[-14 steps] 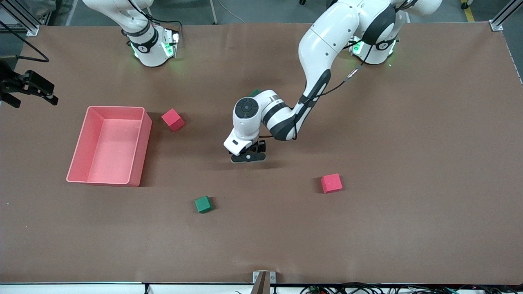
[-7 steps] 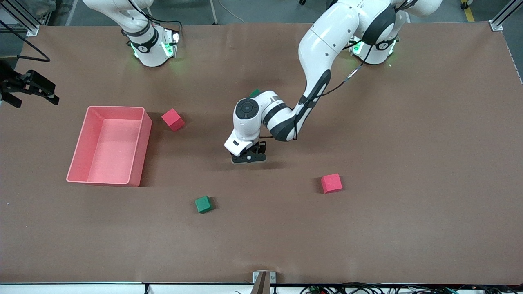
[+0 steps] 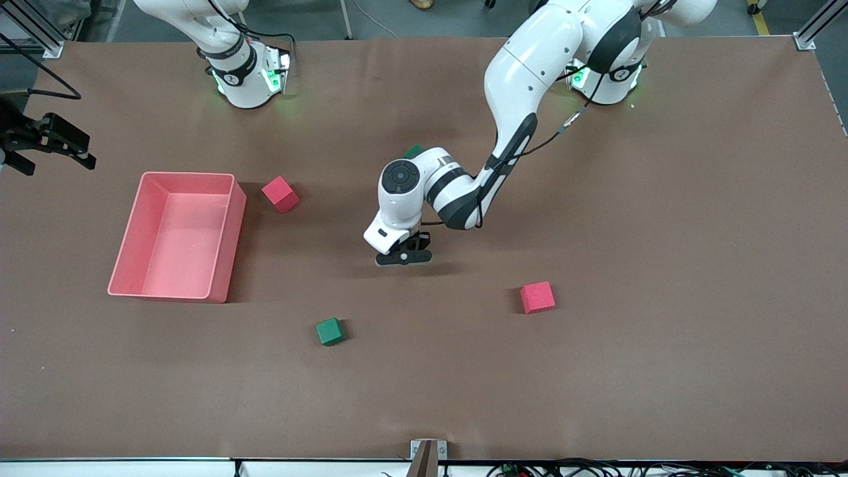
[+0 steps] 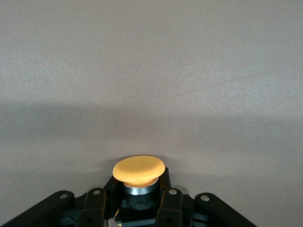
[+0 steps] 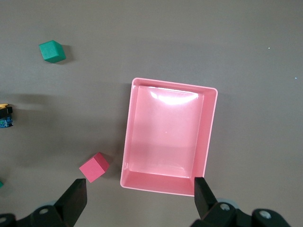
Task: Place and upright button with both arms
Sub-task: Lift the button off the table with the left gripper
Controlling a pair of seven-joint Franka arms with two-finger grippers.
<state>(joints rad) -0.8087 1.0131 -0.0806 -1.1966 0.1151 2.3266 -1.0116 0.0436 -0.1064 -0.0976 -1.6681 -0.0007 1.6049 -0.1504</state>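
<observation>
My left gripper is low over the middle of the table. In the left wrist view it is shut on the button. Its black fingers clamp the dark body, and the round orange cap sticks out past the fingertips just over the brown table. In the front view the button is hidden under the left hand. My right gripper hangs high over the right arm's end of the table. In the right wrist view it is open and empty, over the pink bin.
A pink bin stands toward the right arm's end, also seen in the right wrist view. A red cube lies beside it. A green cube and a second red cube lie nearer the front camera. Another green cube peeks from under the left arm.
The left hand has shifted very slightly over the same spot, and has just closed on the button. The right gripper and the cubes have not visibly moved.
</observation>
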